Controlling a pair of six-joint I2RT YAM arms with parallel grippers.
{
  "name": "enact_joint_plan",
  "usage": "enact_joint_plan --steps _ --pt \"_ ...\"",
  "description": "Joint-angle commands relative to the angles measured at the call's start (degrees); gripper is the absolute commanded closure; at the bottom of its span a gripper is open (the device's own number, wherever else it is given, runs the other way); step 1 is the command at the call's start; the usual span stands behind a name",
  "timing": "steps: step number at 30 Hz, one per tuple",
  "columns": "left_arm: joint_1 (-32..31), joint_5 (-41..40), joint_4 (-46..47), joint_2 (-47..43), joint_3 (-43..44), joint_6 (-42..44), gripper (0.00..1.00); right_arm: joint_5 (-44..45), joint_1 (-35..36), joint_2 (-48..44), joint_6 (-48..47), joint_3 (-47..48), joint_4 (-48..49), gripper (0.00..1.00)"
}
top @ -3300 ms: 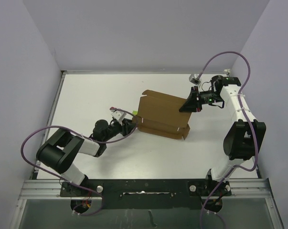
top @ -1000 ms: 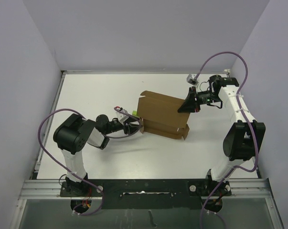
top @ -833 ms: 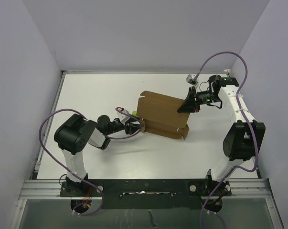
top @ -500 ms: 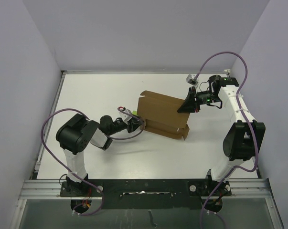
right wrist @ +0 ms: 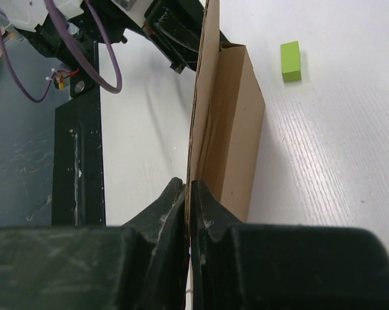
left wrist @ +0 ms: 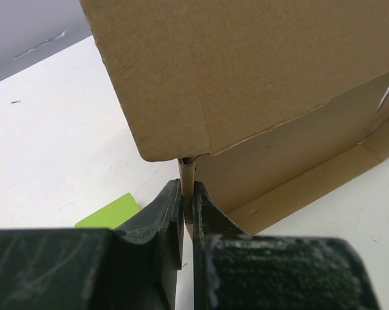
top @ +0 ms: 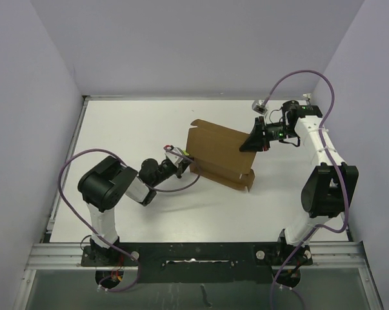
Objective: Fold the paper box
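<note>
While edge-pinched by left gripper (left wrist: 188, 194) and right gripper (right wrist: 188, 190), paper box (top: 220, 155); table (top: 129, 129) around

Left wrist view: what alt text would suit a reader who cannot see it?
The left tool, two black fingers, is shut on a thin cardboard edge of the paper box, whose brown panels fill the upper frame. A small green block lies on the white table at lower left.

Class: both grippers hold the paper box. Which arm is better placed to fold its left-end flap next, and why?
Probably the left. The left gripper is shut on the thin flap edge at the paper box's left corner, while the right gripper pins the far right edge.
</note>
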Motion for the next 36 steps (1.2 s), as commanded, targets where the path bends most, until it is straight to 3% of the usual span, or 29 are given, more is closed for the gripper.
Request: enact_joint_plan --steps 1,6,12,21,29,36 --pt "-2.1 -6.2 -10.7 -4.4 1.5 2.0 1.00 2.1 1.0 -3.1 11.8 -2.0 10.7 1.00" --pt "-2.2 -7.3 -28.3 -13.2 3.2 0.6 1.00 8.0 1.4 -6.8 25.0 -2.4 21.9 1.00" --pt "-0.7 -3.1 -58.7 -23.4 11.2 -2.9 1.00 14.5 1.4 -8.9 36.2 -1.4 29.4 1.00" --pt "-0.2 -1.6 -93.1 -23.0 26.6 -5.3 1.00 24.4 1.2 -10.4 50.1 -16.9 44.4 0.99" --pt "-2.1 -6.5 -109.9 -15.0 36.9 -6.6 1.00 21.7 1.3 -9.3 54.7 -22.8 51.0 0.98" --pt "-4.3 -11.9 -115.0 -9.2 40.7 -6.5 0.99 21.0 1.4 -7.2 55.7 -24.2 52.2 0.98"
